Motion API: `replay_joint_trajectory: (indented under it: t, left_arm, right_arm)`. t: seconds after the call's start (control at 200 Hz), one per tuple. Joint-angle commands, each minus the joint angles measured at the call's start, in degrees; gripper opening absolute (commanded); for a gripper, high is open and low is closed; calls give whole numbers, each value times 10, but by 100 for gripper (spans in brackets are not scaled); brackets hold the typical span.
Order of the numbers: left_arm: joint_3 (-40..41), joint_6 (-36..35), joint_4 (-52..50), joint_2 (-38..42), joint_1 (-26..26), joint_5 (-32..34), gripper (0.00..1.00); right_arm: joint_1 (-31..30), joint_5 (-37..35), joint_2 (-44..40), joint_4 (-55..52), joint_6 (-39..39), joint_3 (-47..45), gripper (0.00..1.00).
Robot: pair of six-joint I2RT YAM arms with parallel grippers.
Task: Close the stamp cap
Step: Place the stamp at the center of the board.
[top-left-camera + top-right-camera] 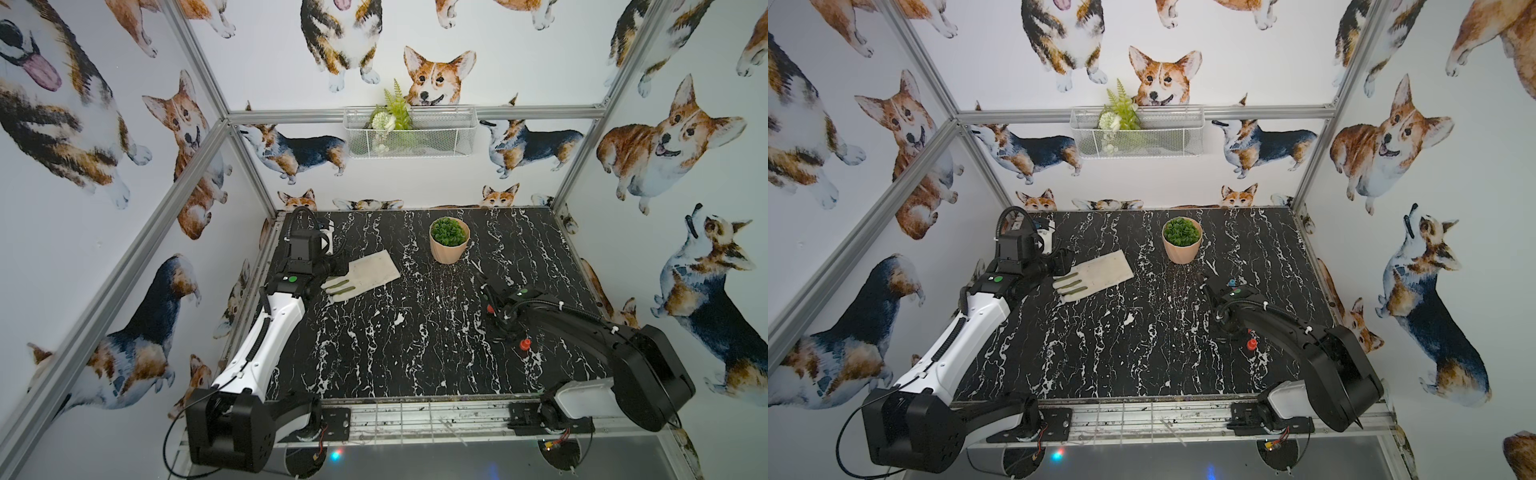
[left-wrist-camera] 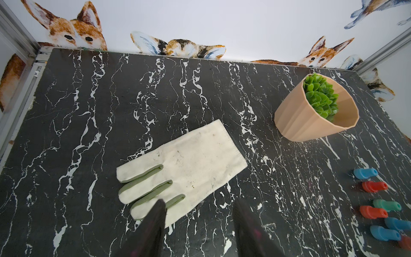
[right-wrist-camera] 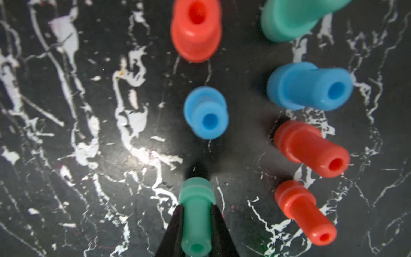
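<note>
At the table's [image 3: 66, 178] right side, right tool [image 3: 196, 208]: clamped on green stamp piece [image 3: 195, 195]; left tool [image 2: 199, 203]: part-open, empty. You risk tipping the upright blue piece [image 3: 206, 113] if your descent runs off-centre.

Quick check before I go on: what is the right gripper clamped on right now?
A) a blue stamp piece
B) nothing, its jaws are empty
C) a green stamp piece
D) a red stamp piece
C: in the right wrist view the right gripper has closed against both sides of the green stamp piece, while a red piece and a blue piece sit loose on the table.
</note>
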State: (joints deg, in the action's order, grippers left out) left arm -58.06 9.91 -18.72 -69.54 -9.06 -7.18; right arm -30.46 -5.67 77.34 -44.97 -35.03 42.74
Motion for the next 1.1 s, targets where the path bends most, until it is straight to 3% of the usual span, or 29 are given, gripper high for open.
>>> replay_joint_trajectory:
  t: [0.0, 0.305, 0.566, 1.091]
  left_arm:
    - [1, -2, 11, -2, 1, 0, 52]
    - [4, -2, 10, -2, 1, 5, 52]
    - [3, -2, 10, -2, 1, 5, 52]
    - [3, -5, 8, -1, 0, 10, 52]
  right_arm:
    - [28, 1, -1, 43, -8, -20, 2]
    - [31, 0, 20, 64, -3, -31, 10]
    - [31, 7, 3, 51, -4, -26, 32]
    - [31, 6, -16, 21, 0, -1, 45]
